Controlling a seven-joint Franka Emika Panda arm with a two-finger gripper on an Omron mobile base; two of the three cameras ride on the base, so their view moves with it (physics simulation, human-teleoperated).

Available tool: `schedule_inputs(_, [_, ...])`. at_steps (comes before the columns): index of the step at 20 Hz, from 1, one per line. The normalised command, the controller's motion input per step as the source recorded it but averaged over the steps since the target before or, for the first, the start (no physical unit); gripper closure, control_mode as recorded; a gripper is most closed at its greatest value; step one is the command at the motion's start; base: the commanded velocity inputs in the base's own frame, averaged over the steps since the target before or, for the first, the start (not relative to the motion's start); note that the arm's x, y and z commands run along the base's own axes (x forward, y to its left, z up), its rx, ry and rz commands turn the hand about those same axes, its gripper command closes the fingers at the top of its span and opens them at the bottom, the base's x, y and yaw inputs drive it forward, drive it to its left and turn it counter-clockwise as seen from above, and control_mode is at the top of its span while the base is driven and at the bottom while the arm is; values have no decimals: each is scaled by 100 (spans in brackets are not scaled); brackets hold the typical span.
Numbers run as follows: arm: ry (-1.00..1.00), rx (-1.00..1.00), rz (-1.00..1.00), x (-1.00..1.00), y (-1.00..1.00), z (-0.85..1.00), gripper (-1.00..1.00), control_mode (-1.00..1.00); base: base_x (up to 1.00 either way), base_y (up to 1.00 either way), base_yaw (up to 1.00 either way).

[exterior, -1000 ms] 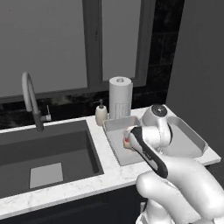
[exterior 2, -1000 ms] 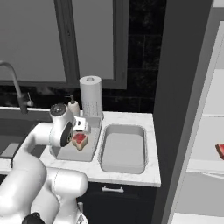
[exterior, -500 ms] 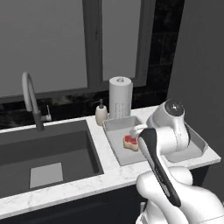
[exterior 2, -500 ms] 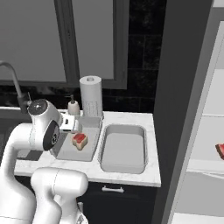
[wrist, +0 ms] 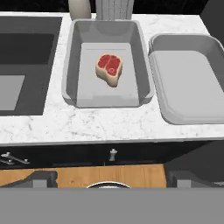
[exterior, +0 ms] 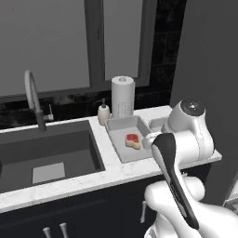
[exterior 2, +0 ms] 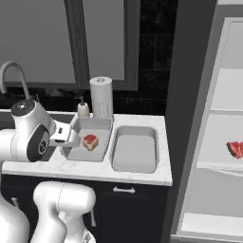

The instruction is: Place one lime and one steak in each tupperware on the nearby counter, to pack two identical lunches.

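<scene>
Hovering above the counter (wrist: pixel 109 124) edge, tool (wrist: pixel 105 178) spread wide and empty, steak (wrist: pixel 109 68) lying in left tupperware (wrist: pixel 70 70).

Two rear base views flanking the arm, hand view above, all sharing the counter (exterior: pixel 116 174).

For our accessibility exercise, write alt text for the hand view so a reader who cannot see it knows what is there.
Seen from above, a steak with a red top and tan sides lies alone in a light-grey tupperware on a white marbled counter. A second tupperware sits beside it, with a dark sink on the other side.
</scene>
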Motion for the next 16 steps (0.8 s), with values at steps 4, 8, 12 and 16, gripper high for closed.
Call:
schedule_inputs(4, [0, 0, 0, 0, 0, 0, -100, 100, -100, -30, -7])
schedule_inputs(8, [0, 0, 0, 0, 0, 0, -100, 100, -95, -65, -11])
schedule_inputs(12, [0, 0, 0, 0, 0, 0, -100, 100, -53, -94, -10])
schedule_inputs(16, [0, 0, 0, 0, 0, 0, -100, 100, -16, -100, -3])
